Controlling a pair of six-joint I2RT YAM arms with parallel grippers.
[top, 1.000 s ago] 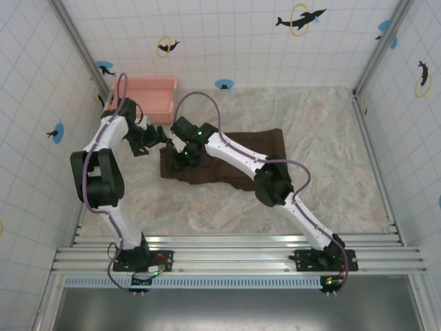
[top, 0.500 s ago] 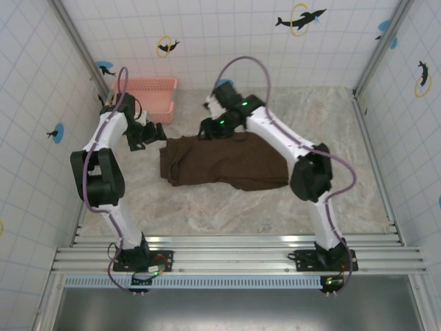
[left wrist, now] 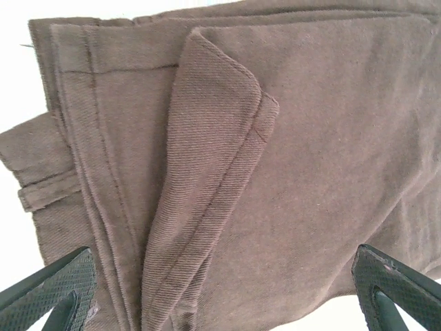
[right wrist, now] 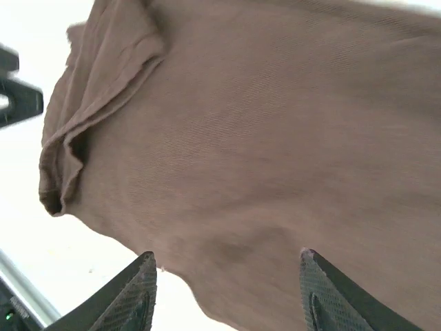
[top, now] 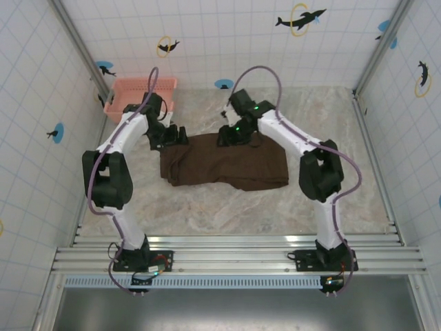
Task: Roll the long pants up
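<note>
- On the marbled table [top: 344, 138], between the two arms, the long pants [top: 227, 164] are laid folded flat; no rolled part is seen, so the rolling itself is judged to be wholly left to do.
- The left gripper [top: 180, 134] is held over the cloth's far left corner, fingers spread wide, nothing gripped.
- The right gripper [top: 229, 135] is poised above the far edge, fingers parted, nothing held.
</note>
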